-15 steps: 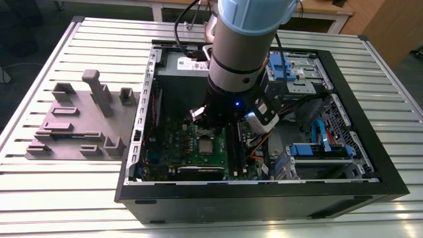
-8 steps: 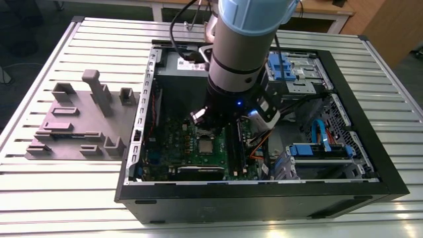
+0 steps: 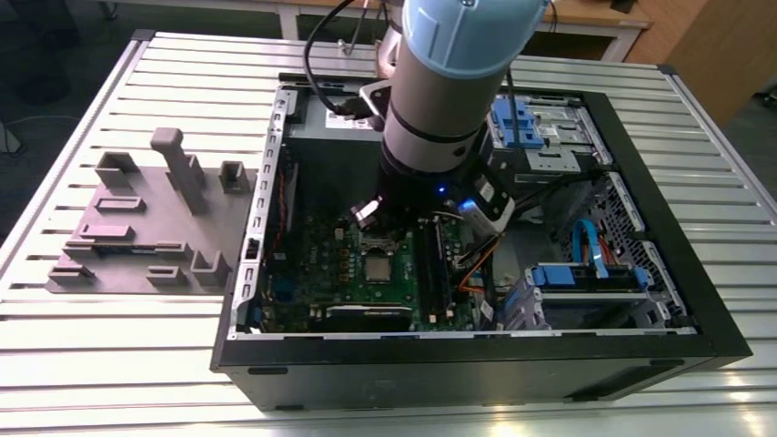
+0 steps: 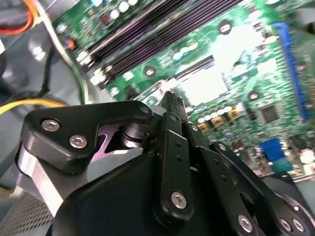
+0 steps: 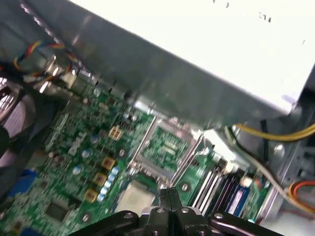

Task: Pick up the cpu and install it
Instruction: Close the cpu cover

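Working low inside the computer case (image 3: 486, 360), with the gripper (image 5: 170, 192) pressed together and nothing seen between its tips. Find the cpu (image 5: 134, 195) just beside those tips, lying flat and pale on the motherboard (image 3: 304, 264), with the open socket frame (image 5: 167, 145) just beyond it. Cannot tell whether touching the chip or just clear of it.

To do this step well, by the look of things: keep the tips square to the chip, move straight up or down only, and avoid any sideways drag across the socket. Stay off the memory slots (image 4: 147, 32) and the yellow cable (image 5: 275, 133) near the gripper. Press lightly; treat a tilted chip as a risk to the contacts beneath.

Inside the case, around the gripper: motherboard underneath, grey power supply box (image 5: 206, 54) close beside, blue drive cages (image 3: 570, 273) further off. Well apart from the gripper, outside the case on the tabletop (image 3: 146, 364): a mauve tray (image 3: 122, 228) bearing raised blocks.
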You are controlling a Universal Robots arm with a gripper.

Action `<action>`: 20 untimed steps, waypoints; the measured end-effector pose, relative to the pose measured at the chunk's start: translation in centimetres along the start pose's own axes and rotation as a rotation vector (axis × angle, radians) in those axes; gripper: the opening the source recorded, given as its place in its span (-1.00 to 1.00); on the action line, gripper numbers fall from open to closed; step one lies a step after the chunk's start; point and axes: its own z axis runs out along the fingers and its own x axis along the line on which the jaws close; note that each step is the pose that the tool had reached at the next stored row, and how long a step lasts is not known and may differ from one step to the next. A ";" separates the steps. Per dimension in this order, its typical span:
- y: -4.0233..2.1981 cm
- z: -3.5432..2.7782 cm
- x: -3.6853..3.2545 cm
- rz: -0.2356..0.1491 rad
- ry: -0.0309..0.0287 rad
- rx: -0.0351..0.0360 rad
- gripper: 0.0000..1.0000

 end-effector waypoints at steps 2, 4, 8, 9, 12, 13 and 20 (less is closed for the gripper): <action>0.00 0.06 0.00 -0.028 0.0009 -0.0041 -0.80; -0.02 0.14 0.00 -0.065 0.0057 -0.0046 -0.80; -0.04 0.29 0.01 -0.136 0.0143 -0.0056 -0.80; -0.04 0.30 0.01 -0.154 0.0152 -0.0049 -0.80; -0.04 0.32 0.01 -0.177 -0.0021 0.0052 -0.80; -0.05 0.32 0.00 -0.180 -0.0072 0.0063 -0.80; 0.20 0.36 -0.59 -0.190 -0.0157 0.0089 -0.80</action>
